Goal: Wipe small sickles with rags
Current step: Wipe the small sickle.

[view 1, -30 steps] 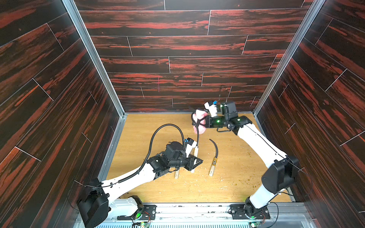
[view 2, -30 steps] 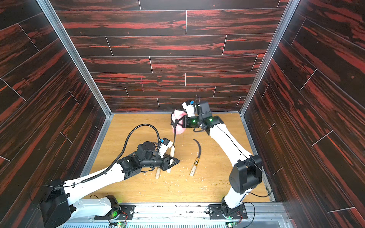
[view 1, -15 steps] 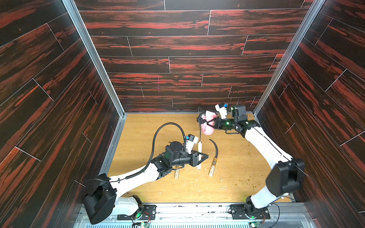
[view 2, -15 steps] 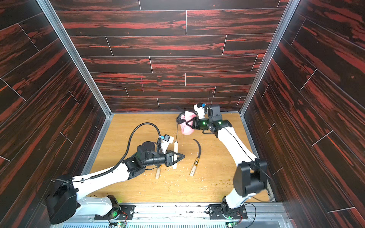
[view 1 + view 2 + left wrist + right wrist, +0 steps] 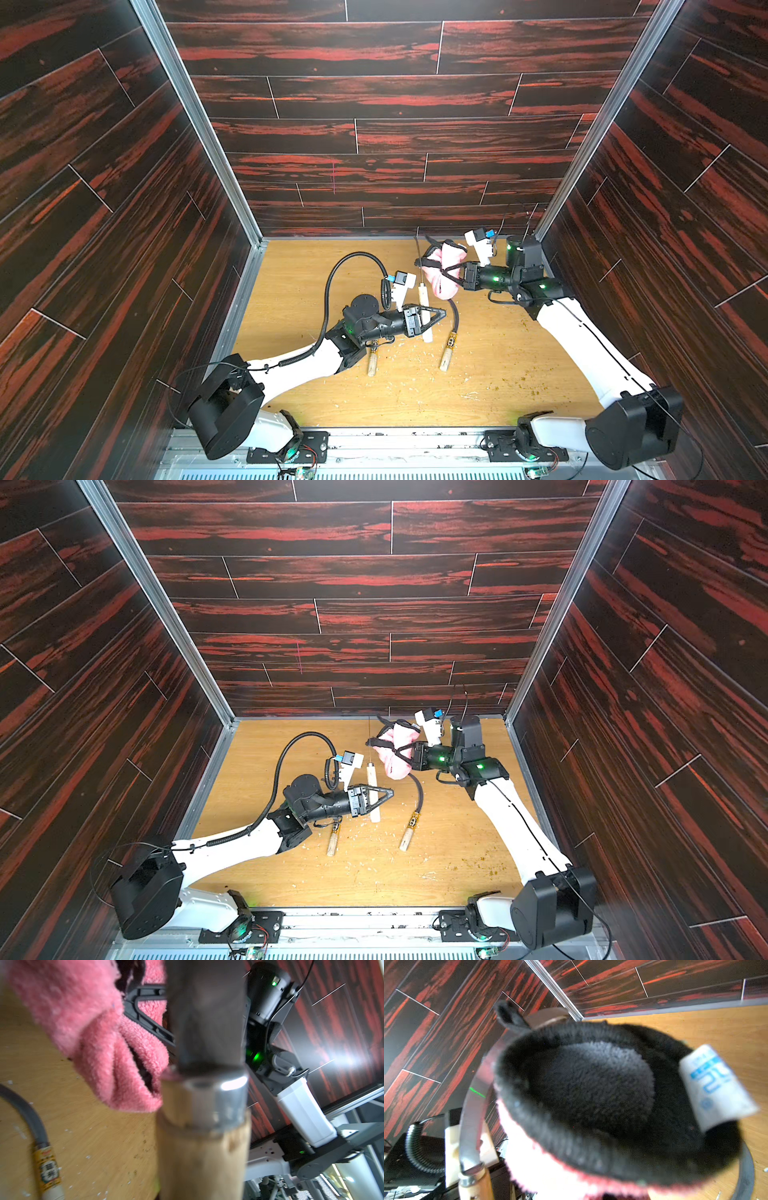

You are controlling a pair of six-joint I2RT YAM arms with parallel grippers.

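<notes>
You've got three small sickles and one rag. The left claw (image 5: pixel 435 316) is clamped tight on the pale handle of the held sickle (image 5: pixel 424 294), blade pointing at the back wall. The right claw (image 5: pixel 428 264) is pinched shut on the pink rag (image 5: pixel 442 286), bunched just beside that blade; contact unclear. The labelled sickle (image 5: pixel 446 361) lies on the surface (image 5: pixel 498 374) near the rag. The third sickle (image 5: pixel 372 362) lies partly under the left arm, and only the top views show it. Both wrist views show the metal ferrule (image 5: pixel 216 1103) on the held handle. Only the right wrist view shows the rag's dark side and white tag (image 5: pixel 716 1084).
</notes>
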